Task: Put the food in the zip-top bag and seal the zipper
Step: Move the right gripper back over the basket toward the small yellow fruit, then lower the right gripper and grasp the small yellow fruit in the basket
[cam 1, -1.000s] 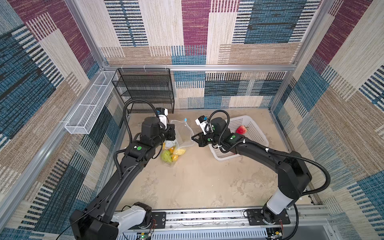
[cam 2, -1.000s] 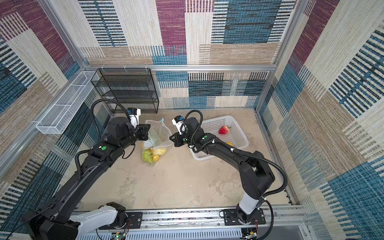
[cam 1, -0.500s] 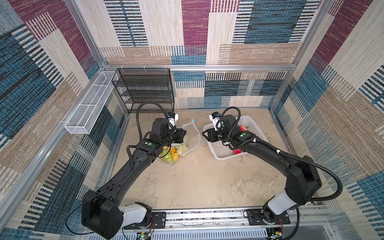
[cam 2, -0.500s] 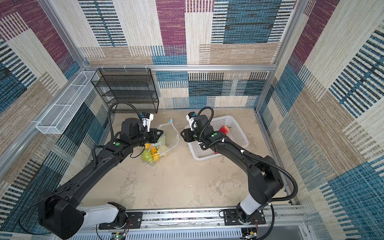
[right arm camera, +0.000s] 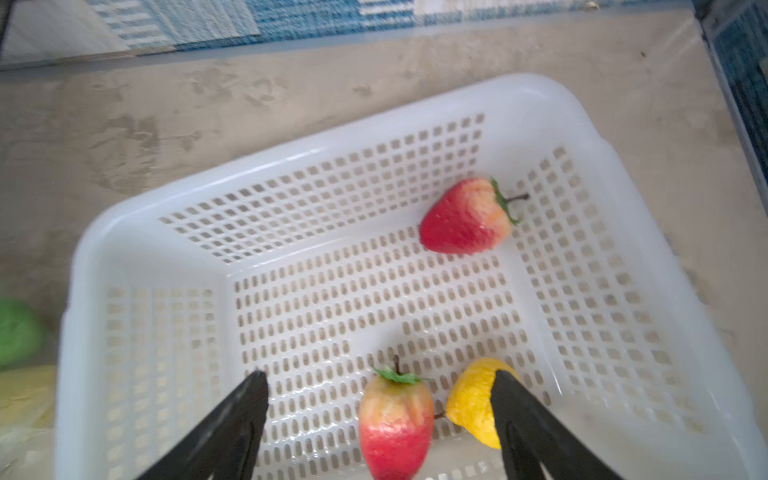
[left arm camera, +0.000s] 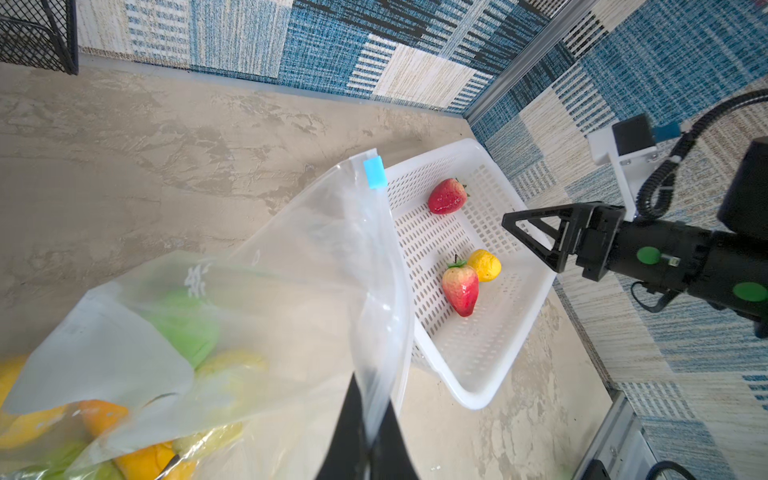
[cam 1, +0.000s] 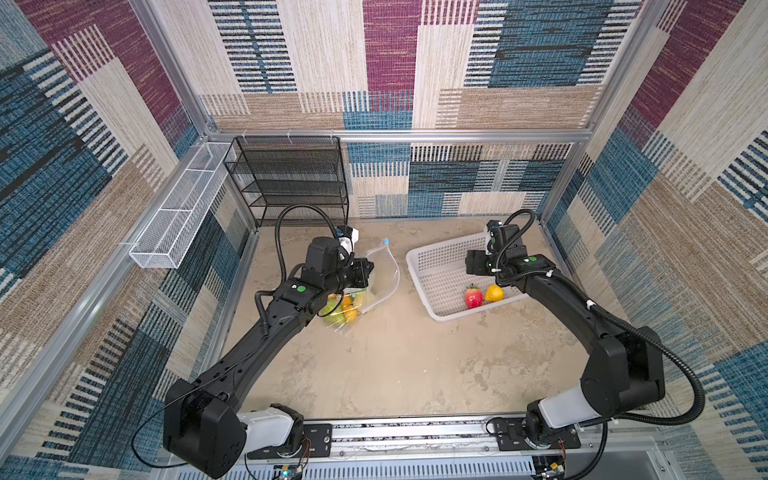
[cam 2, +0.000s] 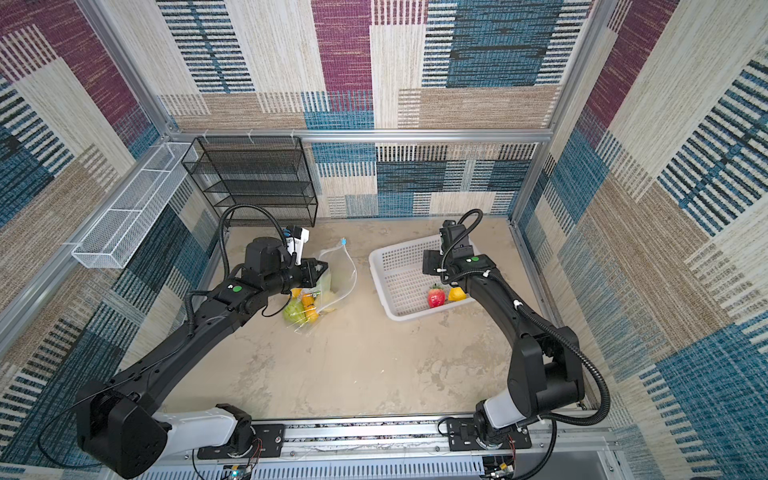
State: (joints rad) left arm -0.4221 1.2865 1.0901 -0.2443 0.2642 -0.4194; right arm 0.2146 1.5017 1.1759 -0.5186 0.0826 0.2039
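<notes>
Where the task stands: partly done, by my reading. Several green, yellow and orange pieces of food point(cam 1: 343, 309) are already bagged, three more wait in the basket, and the zipper is unsealed.
left end effector point(left arm camera: 371, 411): narrow, pinched shut on the bag's mouth edge at the zipper track, holding that edge up off the table point(cam 1: 395, 374).
zip-top bag point(cam 1: 380, 276): left of centre. Its loaded bottom rests on the table and its mouth is raised, gaping toward the basket. The long axis runs from the fruit at near left up to the slider at far right.
zipper point(left arm camera: 376, 270): open. The track climbs from the pinch to the light-blue slider point(left arm camera: 374, 173) at its upper end.
white basket point(right arm camera: 316, 147): just right of the bag, apart from it in both top views.
far strawberry point(right arm camera: 465, 218): alone toward the basket's back, hidden under the arm in both top views.
near strawberry point(cam 1: 473, 297): long axis front to back, green cap toward the back wall.
lemon point(cam 1: 494, 293): against the near strawberry's right side.
right end effector point(right arm camera: 380, 395): wide, empty, hovering over the near strawberry and lemon.
left to do: move three pieces, then run the slider.
</notes>
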